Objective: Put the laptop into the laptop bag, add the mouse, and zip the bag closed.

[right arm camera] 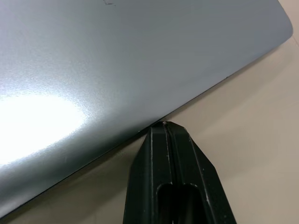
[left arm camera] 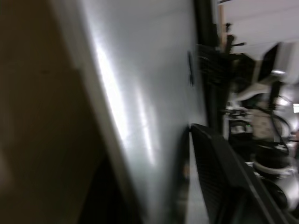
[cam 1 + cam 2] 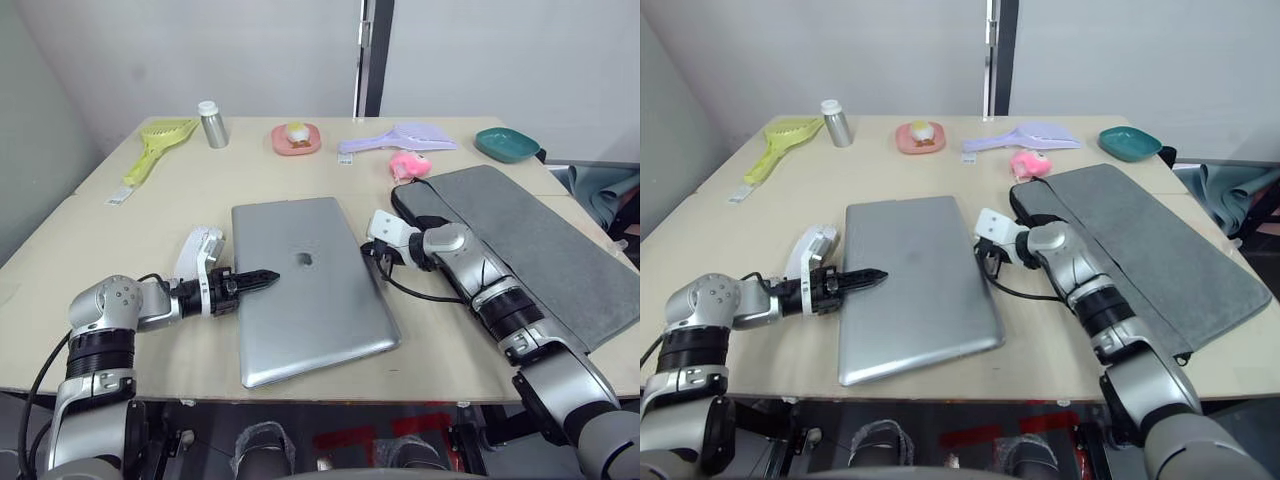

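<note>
The silver laptop (image 3: 305, 285) lies closed and flat in the middle of the table. To its right, the grey laptop bag (image 3: 530, 240) also lies flat. My left gripper (image 3: 258, 278) reaches over the laptop's left edge. In the left wrist view one black finger (image 2: 224, 182) lies on the lid (image 2: 140, 93), a dark shape sits beneath the edge, and the gripper is still partly open. The fingers of my right gripper (image 3: 370, 253) are shut, with their tip (image 1: 163, 126) touching the laptop's right edge (image 1: 140, 70). The mouse is out of view.
Along the table's far side stand a yellow-green scoop (image 3: 160, 145), a silver bottle (image 3: 211, 124), a pink dish (image 3: 296, 139), a lilac scoop (image 3: 400, 138) and a teal bowl (image 3: 507, 144). A pink plush toy (image 3: 410, 165) lies at the bag's far corner.
</note>
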Motion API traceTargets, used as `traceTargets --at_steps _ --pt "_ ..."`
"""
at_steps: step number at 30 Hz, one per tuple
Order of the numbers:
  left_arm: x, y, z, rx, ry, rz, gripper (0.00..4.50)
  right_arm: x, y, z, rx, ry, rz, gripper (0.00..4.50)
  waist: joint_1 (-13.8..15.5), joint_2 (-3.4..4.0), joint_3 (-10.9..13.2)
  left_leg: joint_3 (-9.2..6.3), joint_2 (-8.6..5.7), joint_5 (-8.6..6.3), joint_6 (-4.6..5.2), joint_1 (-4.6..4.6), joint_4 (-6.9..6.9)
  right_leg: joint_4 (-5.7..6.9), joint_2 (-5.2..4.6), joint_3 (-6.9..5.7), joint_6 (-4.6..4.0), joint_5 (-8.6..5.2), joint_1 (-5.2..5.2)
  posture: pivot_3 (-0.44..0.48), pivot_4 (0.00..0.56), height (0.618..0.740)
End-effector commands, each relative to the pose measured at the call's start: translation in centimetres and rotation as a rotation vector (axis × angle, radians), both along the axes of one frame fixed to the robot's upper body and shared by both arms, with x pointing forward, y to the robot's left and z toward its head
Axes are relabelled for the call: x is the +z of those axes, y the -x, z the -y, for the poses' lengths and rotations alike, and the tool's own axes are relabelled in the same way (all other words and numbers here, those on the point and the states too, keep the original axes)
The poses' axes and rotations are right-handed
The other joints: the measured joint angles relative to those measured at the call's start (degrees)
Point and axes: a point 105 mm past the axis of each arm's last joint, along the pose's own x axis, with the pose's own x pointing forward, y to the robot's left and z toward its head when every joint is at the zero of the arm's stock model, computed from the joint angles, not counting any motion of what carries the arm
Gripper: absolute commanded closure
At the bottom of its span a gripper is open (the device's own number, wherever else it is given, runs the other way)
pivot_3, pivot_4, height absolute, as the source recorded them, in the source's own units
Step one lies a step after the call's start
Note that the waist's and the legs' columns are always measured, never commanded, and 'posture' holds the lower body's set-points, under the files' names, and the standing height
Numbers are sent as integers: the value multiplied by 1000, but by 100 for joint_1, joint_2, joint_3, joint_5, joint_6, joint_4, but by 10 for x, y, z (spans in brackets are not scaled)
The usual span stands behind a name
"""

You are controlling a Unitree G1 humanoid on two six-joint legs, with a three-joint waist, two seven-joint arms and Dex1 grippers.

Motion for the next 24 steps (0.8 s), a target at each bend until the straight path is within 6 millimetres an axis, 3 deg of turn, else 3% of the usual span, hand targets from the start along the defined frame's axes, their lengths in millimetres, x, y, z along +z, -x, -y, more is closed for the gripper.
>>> traceTargets --at_steps 1,8,13,15,18,24 --pt "10 4 -11 -21 -89 -6 4060 23 -10 22 -35 3 67 4500 -13 0 1 0 0 0 0 0 0 0 0 0 0 0 0 0 150 740" --pt "23 12 -14 -64 -86 1 4118 57 -11 46 -62 -49 114 4500 -67 1 3 -20 12 24 22 -15 -16 -21 13 -29 0 0 -1 0 150 740" --pt "51 21 -15 -109 -52 99 4128 111 24 55 -6 -212 130 4500 -46 2 20 -50 14 27 23 -37 -21 -32 15 -59 -3 -2 -3 0 150 740" --pt "60 25 -20 -108 -38 119 4128 122 36 57 0 -246 133 4500 -34 1 19 -53 15 28 20 -38 -29 -36 15 -66 -6 -4 -2 0 150 740" --pt "82 42 -48 -63 -77 184 4128 144 60 88 -102 -298 141 4500 -32 -2 22 -57 21 27 11 -35 -39 -43 20 -71 -8 -8 1 0 150 740" --pt "107 58 -78 23 -50 227 4129 133 93 148 -367 -290 78 2662 25 -3 24 -59 20 1 -35 -24 -47 -55 17 -74 -6 -8 15 0 150 740"
